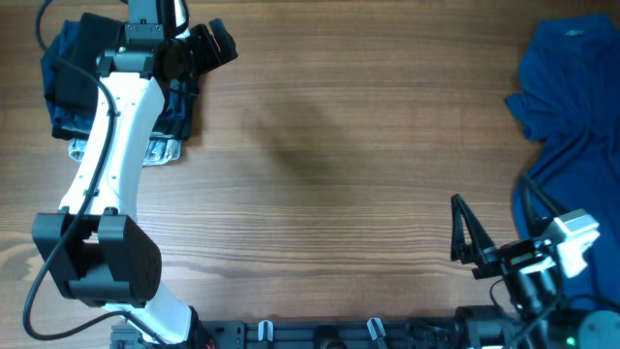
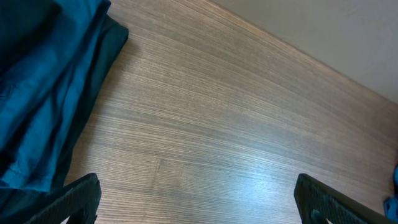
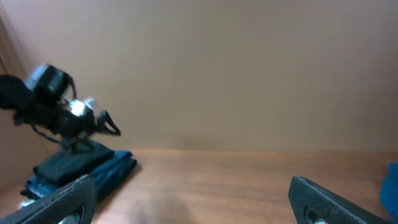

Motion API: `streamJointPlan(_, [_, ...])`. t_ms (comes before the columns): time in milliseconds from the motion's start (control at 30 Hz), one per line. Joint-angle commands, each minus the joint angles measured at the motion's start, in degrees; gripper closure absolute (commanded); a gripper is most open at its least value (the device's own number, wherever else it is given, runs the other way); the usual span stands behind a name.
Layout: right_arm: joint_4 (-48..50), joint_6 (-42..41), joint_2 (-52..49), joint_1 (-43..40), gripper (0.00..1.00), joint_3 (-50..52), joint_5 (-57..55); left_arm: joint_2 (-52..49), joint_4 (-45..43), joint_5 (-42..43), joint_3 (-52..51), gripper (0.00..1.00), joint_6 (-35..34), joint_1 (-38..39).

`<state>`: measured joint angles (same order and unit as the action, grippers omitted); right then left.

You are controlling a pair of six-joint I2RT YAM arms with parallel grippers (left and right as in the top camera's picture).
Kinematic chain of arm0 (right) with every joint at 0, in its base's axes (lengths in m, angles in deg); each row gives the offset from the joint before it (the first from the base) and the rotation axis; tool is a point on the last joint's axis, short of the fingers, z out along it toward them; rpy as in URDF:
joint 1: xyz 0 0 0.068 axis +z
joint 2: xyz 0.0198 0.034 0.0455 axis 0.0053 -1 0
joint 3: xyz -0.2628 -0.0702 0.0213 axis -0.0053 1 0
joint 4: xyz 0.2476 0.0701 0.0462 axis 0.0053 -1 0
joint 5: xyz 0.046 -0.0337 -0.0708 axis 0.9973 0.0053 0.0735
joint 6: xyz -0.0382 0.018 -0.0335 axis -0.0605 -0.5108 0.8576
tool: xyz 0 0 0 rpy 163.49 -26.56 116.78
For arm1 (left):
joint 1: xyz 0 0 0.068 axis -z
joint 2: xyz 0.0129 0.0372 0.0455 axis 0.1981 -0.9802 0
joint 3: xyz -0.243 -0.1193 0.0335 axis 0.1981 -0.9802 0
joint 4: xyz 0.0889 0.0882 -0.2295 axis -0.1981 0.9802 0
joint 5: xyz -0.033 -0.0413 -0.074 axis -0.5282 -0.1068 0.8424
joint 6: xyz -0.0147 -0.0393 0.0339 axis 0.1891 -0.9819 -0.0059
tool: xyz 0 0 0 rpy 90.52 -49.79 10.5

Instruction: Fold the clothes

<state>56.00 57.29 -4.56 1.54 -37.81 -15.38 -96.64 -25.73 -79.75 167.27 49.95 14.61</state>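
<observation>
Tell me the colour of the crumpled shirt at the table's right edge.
The shirt is bright blue, seen best from overhead.

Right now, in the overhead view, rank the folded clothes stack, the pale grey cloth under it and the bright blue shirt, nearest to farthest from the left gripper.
1. Folded clothes stack, beside the left gripper, far left.
2. Pale grey cloth, at the stack's near edge.
3. Bright blue shirt, far right.
</observation>
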Motion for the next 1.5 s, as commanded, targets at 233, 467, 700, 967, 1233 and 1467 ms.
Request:
streamJointPlan(233, [18.2,2.6,9.0,0.3,0.01,18.2,-2.4,-0.3,-0.1,-0.5,-0.1,0.0,-0.3,0.1])
streamJointPlan(467, [35.3,8.3,9.0,0.3,0.0,28.5,-4.6,-0.3,-0.1,-0.5,-0.1,0.0,-0.3,0.1])
streamJointPlan(700, [38.7,8.3,9.0,0.3,0.01,36.3,-6.2,-0.3,-0.1,-0.5,-0.1,0.0,-0.3,0.1])
streamJointPlan(967, [39.6,9.4,9.0,0.3,0.0,38.9,-7.0,-0.3,-0.1,-0.5,-0.1,0.0,-0.3,0.1])
streamJointPlan(1233, [32.3,13.7,9.0,0.3,0.0,38.9,-7.0,-0.3,-0.1,-0.5,-0.1,0.0,-0.3,0.1])
streamJointPlan(1467, [27.3,14.1,9.0,0.3,0.0,38.9,-6.5,-0.3,-0.1,-0.5,-0.1,0.0,-0.3,0.1])
